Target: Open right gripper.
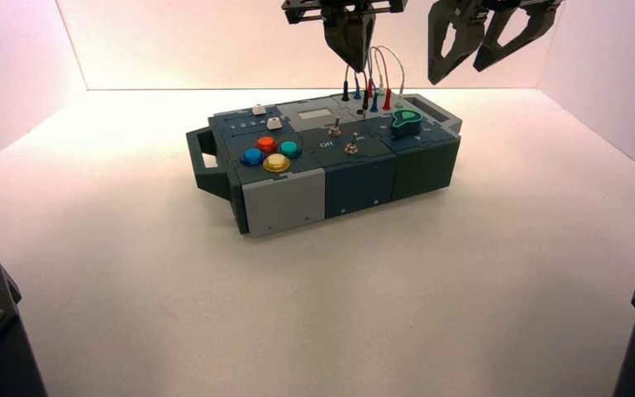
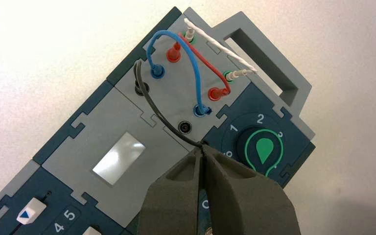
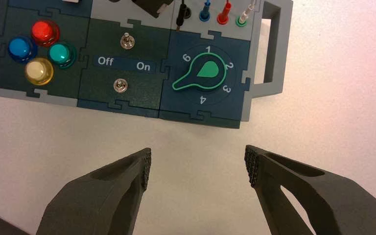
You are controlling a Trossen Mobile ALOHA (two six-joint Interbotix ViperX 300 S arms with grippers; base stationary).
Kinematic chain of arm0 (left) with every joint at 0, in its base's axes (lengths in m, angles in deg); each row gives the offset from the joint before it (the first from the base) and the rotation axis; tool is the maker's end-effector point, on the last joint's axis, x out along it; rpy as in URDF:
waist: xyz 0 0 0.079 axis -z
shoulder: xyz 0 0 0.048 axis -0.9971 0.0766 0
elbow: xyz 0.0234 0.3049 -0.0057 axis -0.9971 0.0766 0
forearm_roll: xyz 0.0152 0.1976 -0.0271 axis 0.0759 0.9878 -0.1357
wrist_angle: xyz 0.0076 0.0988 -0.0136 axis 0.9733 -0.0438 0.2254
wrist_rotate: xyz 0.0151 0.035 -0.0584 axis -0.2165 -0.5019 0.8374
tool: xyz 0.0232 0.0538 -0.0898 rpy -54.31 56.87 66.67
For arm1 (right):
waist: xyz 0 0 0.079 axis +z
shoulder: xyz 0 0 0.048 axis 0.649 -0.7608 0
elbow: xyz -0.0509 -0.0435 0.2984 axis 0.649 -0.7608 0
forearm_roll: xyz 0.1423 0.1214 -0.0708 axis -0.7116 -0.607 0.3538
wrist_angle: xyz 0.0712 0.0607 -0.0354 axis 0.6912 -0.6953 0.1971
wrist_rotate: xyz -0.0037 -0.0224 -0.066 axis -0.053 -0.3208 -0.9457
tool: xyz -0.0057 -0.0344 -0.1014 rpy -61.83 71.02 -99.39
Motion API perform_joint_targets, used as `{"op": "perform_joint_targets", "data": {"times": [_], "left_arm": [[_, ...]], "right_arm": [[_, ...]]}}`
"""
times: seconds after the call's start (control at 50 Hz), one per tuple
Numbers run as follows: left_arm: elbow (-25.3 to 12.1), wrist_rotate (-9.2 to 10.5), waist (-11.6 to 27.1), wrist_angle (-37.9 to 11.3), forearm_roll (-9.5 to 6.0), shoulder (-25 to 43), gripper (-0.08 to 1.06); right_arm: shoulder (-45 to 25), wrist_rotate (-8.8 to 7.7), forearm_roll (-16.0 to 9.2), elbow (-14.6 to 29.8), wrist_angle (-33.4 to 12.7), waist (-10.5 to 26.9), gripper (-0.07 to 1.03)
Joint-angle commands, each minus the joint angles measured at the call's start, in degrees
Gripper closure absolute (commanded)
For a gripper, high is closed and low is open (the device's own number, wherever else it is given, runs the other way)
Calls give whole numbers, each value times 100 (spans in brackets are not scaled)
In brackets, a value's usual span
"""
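My right gripper (image 1: 460, 73) hangs above the table beyond the box's right end, apart from it. Its two broad fingers stand wide apart with nothing between them, as the right wrist view (image 3: 198, 166) shows over bare table beside the box (image 3: 200, 117). My left gripper (image 1: 354, 64) hovers above the wire panel at the box's back. In the left wrist view it (image 2: 203, 149) is shut on the free end of the black wire (image 2: 152, 105), whose other end sits in a socket (image 2: 141, 88).
The box (image 1: 281, 203) bears four coloured buttons (image 1: 271, 153), two toggle switches (image 3: 121, 63) by "Off" and "On" lettering, a green knob (image 1: 406, 122) with numbers, a display (image 2: 118, 157), and blue (image 2: 176, 44), red and white wires. Bare table lies all round.
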Motion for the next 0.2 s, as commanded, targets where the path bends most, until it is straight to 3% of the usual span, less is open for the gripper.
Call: {"op": "perform_joint_targets", "data": {"times": [0.02, 0.2], "left_arm": [[-62, -9, 9, 26, 18, -281, 101], [-62, -18, 9, 70, 18, -272, 101]], "right_arm": [[97, 0, 18, 141, 18, -26, -3], [88, 0, 26, 132, 44, -35, -3]]}}
